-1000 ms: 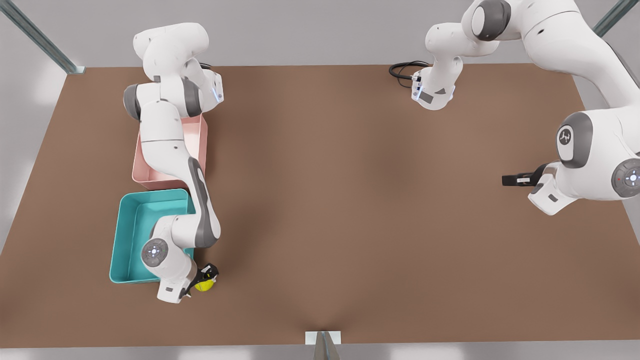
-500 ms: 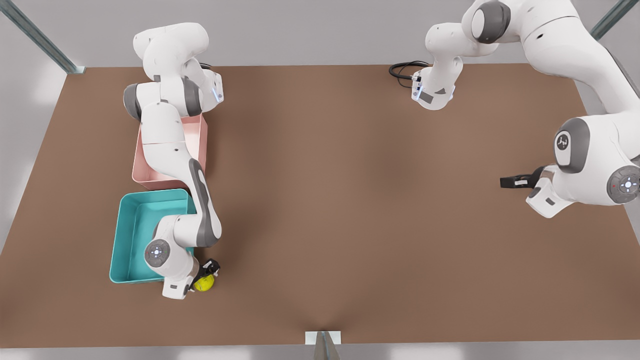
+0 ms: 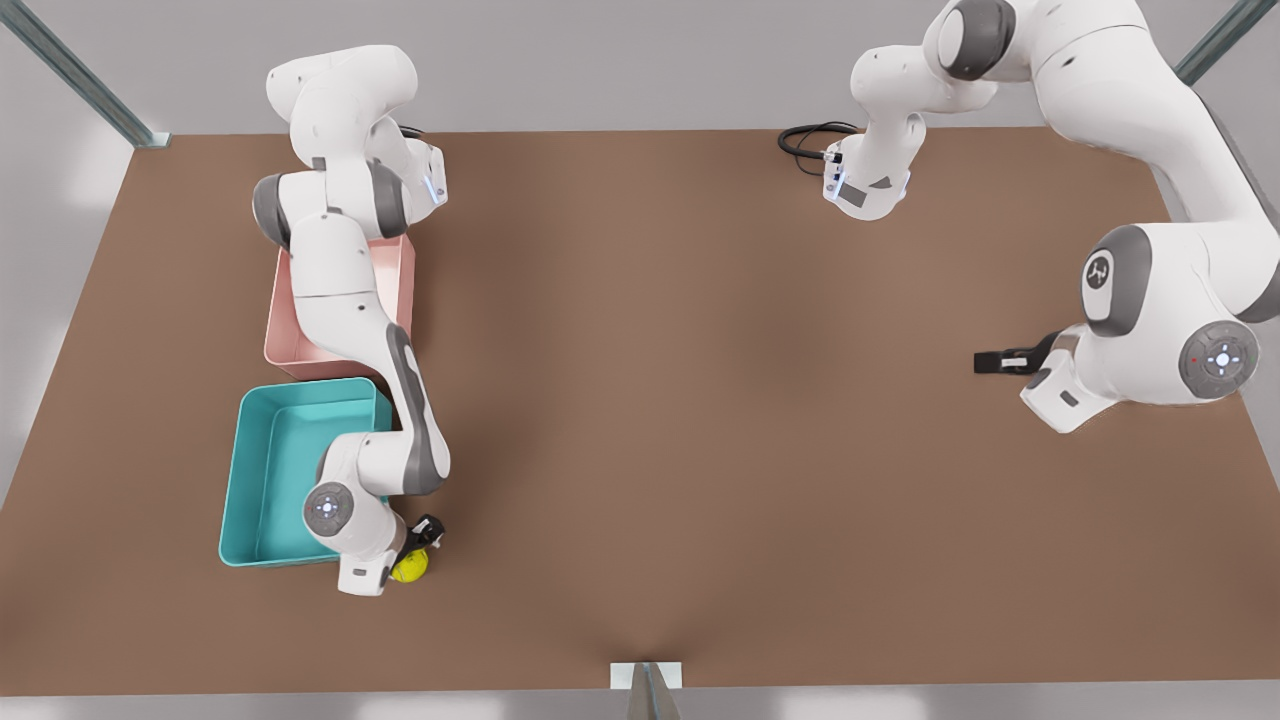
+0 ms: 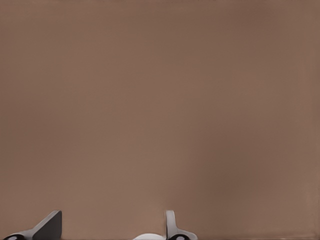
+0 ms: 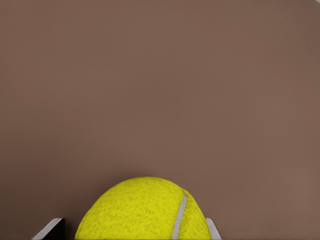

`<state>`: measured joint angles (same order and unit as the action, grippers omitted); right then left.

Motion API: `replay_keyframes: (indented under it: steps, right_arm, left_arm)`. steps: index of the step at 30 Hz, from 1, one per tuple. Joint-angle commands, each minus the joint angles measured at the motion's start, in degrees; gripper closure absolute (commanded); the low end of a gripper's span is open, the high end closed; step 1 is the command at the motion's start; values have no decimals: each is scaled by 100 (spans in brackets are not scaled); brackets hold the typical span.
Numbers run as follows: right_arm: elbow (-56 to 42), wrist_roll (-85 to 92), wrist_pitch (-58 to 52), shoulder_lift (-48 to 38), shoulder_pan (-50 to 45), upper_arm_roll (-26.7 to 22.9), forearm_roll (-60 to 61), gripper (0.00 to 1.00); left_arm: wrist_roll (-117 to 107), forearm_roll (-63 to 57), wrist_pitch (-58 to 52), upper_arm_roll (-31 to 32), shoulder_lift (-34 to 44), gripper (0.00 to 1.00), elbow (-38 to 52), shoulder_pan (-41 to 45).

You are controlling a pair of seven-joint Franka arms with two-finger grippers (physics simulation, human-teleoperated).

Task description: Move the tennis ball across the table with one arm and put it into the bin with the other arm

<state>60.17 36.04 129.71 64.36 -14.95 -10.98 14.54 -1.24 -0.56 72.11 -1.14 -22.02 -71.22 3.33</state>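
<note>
- The tennis ball [image 3: 410, 566] sits between the fingers of the right gripper [image 3: 418, 548], just off the near corner of the teal bin [image 3: 262, 470], on the side toward the front view's right. It rests on the table [image 3: 680, 420].
- In the right wrist view the ball [image 5: 144, 210] lies between the two fingertips [image 5: 50, 227], one on each side with a gap at the left one, so that pincer is still open around the ball.
- A ball has no long axis; its pale seam [image 5: 179, 217] runs as a curved line away from the fingers, up over the fuzz.
- The step in hand looks like the second half of the task: the ball is already beside the bin and between the open fingers of the arm that stands there.
- The next move calls for closing the fingers on the ball, a lift clear of the bin's rim, a short carry over the wall toward the front view's left, then a release above the teal floor, not the pink tray [image 3: 385, 262] beyond it.
- The left gripper [image 3: 996, 361] waits well apart at the front view's right; its fingers [image 4: 47, 227] stand spread with nothing between them.
</note>
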Motion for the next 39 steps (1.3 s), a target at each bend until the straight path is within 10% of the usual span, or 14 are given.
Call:
replay_keyframes:
  steps: [1,8,12,20,29,35,36,39]
  right_arm:
    - [-5,158,28,7,1,-1,5,0]
    - [-5,149,81,42,-43,8,14,0]
    - [-32,158,81,24,-43,-1,14,31]
    - [-85,167,72,-151,-43,26,111,45]
    - [2314,439,-1000,-2744,35,-71,93,45]
    - [2605,1283,-1765,-2824,862,-396,-355,45]
    - [2605,1248,-1756,-2709,871,-396,-346,0]
    - [2605,1239,-1747,-2630,871,-387,-276,0]
  left_arm:
    - [-34,-41,303,210,84,0,-6,-17]
    - [-51,-41,277,210,49,0,-6,-17]
    - [-51,-32,286,202,22,0,-15,-34]
    - [-51,-23,294,202,-57,0,-23,-131]
    - [-43,-32,259,210,-101,0,-67,-184]
    - [-43,12,207,219,-39,0,-111,-175]
    - [-43,12,171,290,-39,0,-111,-193]
    - [-51,-6,92,298,31,0,-103,-184]
